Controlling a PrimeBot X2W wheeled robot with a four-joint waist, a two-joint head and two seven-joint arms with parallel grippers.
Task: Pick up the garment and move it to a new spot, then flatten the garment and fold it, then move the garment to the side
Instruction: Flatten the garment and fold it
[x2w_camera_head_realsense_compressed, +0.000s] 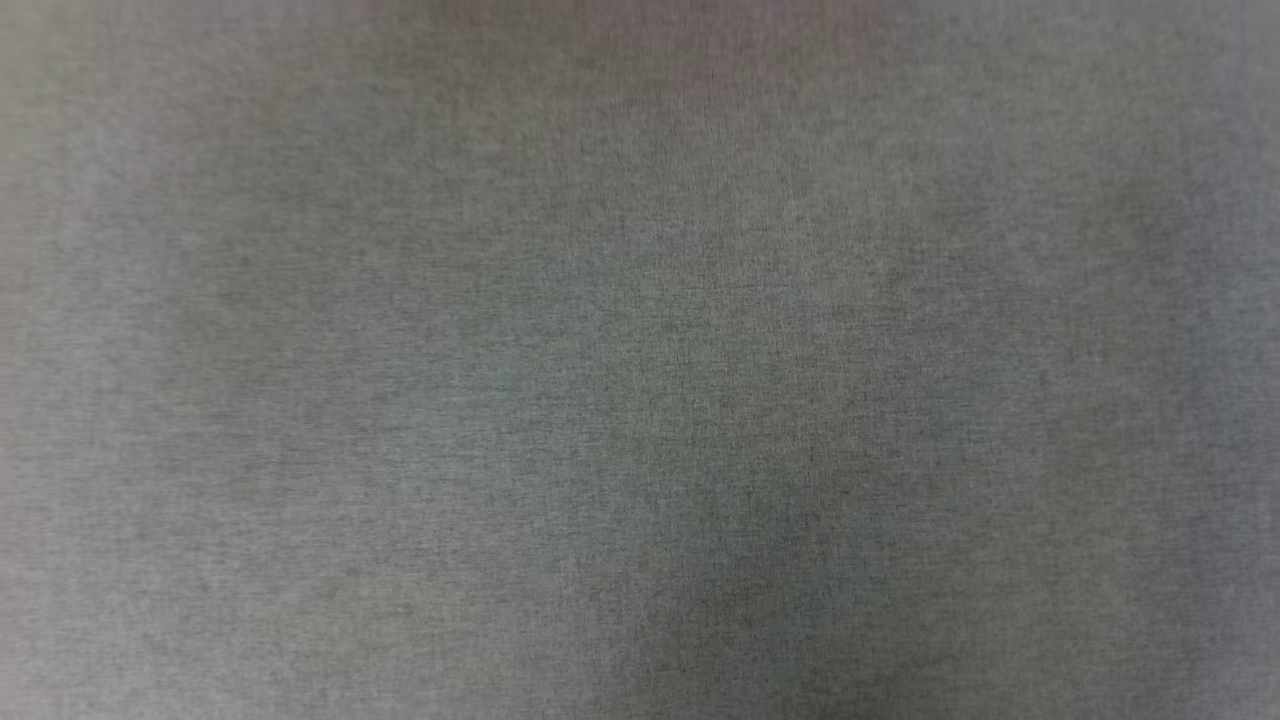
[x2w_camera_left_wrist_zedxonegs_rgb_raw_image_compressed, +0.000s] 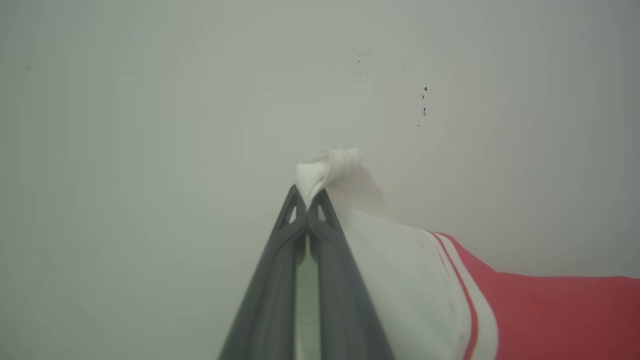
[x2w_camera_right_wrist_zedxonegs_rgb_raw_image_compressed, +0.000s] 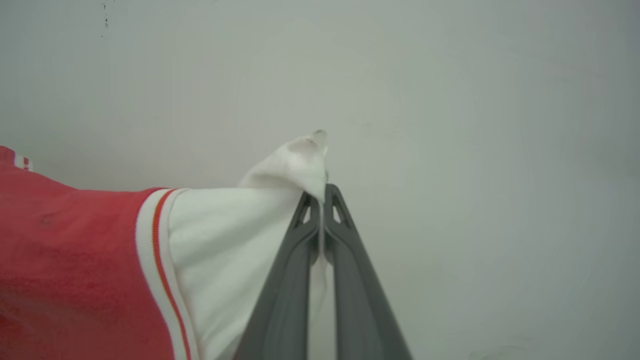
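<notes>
Garment (x2w_camera_left_wrist_zedxonegs_rgb_raw_image_compressed: 550, 315): red jersey body, white short sleeves, red-and-white striped sleeve seams (x2w_camera_right_wrist_zedxonegs_rgb_raw_image_compressed: 159, 260); strung between the two pincers, one sleeve in each, body sagging slightly in the middle; print not in sight.

Left pincer (x2w_camera_left_wrist_zedxonegs_rgb_raw_image_compressed: 306, 197): fingers pressed together at the tips, gripping a small bunched tuft at the end of the left sleeve (x2w_camera_left_wrist_zedxonegs_rgb_raw_image_compressed: 400, 280); cloth runs from it toward the right.

Right pincer (x2w_camera_right_wrist_zedxonegs_rgb_raw_image_compressed: 322, 192): likewise closed tip to tip on the end of the right sleeve (x2w_camera_right_wrist_zedxonegs_rgb_raw_image_compressed: 225, 240); cloth runs from it toward the left.

Background: pale plain surface (x2w_camera_left_wrist_zedxonegs_rgb_raw_image_compressed: 125, 150) beyond both pincers, a few dark specks (x2w_camera_left_wrist_zedxonegs_rgb_raw_image_compressed: 424, 102) on it; whether the garment touches it cannot be told.

Head view: grey, blurred, woven-looking field (x2w_camera_head_realsense_compressed: 640, 360); its identity cannot be told.

Step in hand, by judgement: garment carried spread by its sleeves, ahead of laying it flat.

Handling notes:
- both holds are small bites on sleeve ends, so pull outward gently; a hard tug may slip a tuft free;
- hold the two pincers level and evenly apart, so that the shoulder line is straight;
- let the hem meet the surface first, then draw the sleeves along and down, so that the body unrolls without creases;
- release neither sleeve until the body lies flat.
</notes>
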